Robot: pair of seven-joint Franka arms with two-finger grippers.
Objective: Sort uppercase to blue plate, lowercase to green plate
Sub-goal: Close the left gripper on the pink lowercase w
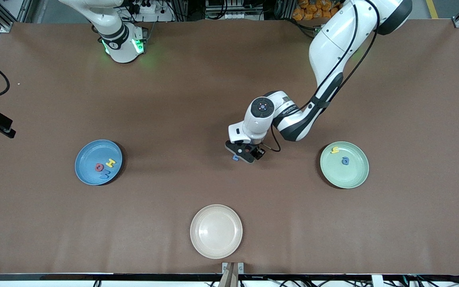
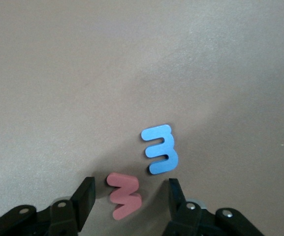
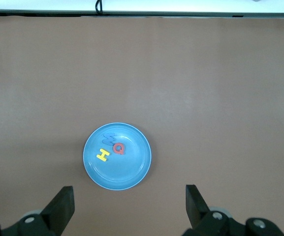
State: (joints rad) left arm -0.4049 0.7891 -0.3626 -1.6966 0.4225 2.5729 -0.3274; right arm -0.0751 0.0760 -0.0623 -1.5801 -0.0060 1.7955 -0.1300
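Three letters [image 1: 105, 168] in one plate [image 1: 88, 175] toward the right arm's end of the desk [image 1: 173, 99]; two letters [image 1: 340, 155] in another plate [image 1: 357, 177] toward the left arm's end; third plate [image 1: 216, 231] between, nearer the front camera.

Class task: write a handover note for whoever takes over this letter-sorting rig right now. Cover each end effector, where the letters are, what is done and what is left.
Left end effector: low over the table's middle, fingers apart astride the small red letter, not gripping it yet. The blue m lies beside it.
Right end effector: open, moving high above the blue plate's end of the table.
Done: red Q, yellow H and blue W in the blue plate; yellow h and blue a in the green plate.
Left: both table letters go to the green plate.
The cream plate is unused.
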